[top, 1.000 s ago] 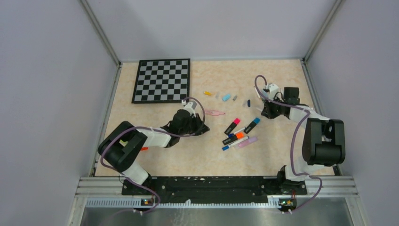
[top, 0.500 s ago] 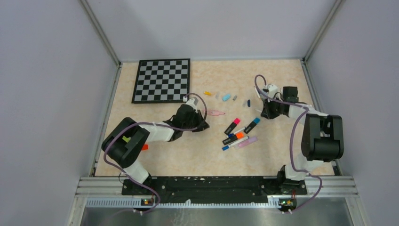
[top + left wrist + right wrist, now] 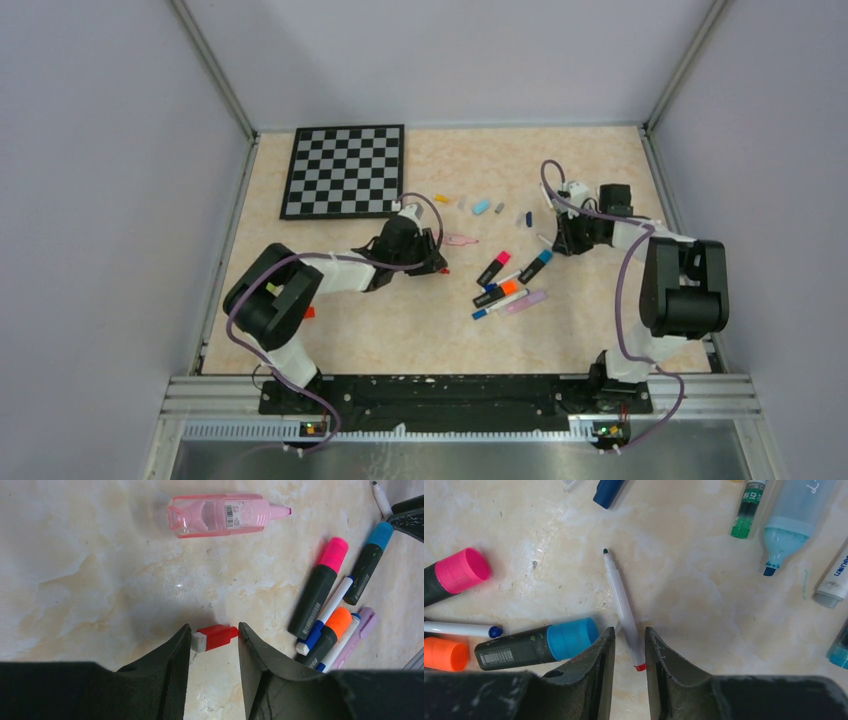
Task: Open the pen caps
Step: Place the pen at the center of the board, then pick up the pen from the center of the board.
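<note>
From above, loose caps lie in a row right of the chessboard, too small to read closely. Left wrist: the left gripper stands narrowly parted around a red cap, contact unclear. Right wrist: the right gripper is barely parted, with a white pen lying loose between its jaws.

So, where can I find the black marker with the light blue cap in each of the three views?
Top external: the black marker with the light blue cap lies slanted, right of the picture's middle.
Left wrist: near the upper right edge, cap pointing up.
Right wrist: lower left, cap pointing right.
Shared landmark: the black marker with the pink cap, to its left in every view.
</note>
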You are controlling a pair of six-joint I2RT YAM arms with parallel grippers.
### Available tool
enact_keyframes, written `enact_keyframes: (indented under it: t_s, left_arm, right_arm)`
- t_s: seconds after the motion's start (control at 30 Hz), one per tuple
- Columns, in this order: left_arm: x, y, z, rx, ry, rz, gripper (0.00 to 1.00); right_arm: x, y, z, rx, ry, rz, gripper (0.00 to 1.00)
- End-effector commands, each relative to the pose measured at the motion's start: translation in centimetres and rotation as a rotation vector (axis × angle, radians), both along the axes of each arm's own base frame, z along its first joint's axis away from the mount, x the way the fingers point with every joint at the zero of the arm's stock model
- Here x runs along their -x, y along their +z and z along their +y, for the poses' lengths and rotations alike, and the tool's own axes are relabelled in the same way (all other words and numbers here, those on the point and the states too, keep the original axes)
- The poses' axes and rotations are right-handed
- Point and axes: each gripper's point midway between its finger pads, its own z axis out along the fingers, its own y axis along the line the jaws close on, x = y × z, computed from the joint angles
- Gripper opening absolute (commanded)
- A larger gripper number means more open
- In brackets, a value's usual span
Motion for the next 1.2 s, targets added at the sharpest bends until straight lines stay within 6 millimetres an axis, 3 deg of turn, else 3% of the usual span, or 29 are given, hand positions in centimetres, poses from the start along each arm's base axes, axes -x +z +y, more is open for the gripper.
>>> enact_keyframes:
  t_s: [0.0,0.43,0.57,0.63,0.67,0.83,1.17]
  left_arm:
    - [-0.7,0.7,1.1,-0.042,0.03,-0.021,0.45]
    - [-0.2,6.4,3.0,-0.022,0.032,-0.208,0.59]
    - [0.3,8.7,4.5,0.002,0.078,-0.297,0.75]
    - [0.8,10.1,5.2,0.033,0.096,-0.353,0.96]
    - [1.0,10.5,5.6,0.053,0.108,-0.382,0.98]
    - [2.6,10.9,6.8,0.167,0.139,-0.417,0.99]
    - [5.9,12.3,4.1,0.287,-0.097,-0.408,0.99]
  right_arm:
    - [-1.3,1.1,-0.5,0.001,-0.017,-0.029,0.28]
    - [-1.3,4.4,-0.5,0.002,-0.003,-0.127,0.31]
    - [-1.0,5.5,-0.8,0.013,0.008,-0.163,0.32]
    - [-0.7,6.1,-0.7,0.015,0.025,-0.184,0.32]
    - [-0.5,6.4,-0.7,0.013,0.035,-0.193,0.32]
    - [0.5,8.3,0.3,-0.002,0.112,-0.261,0.32]
    - [4.4,11.4,4.1,-0.147,0.345,-0.397,0.32]
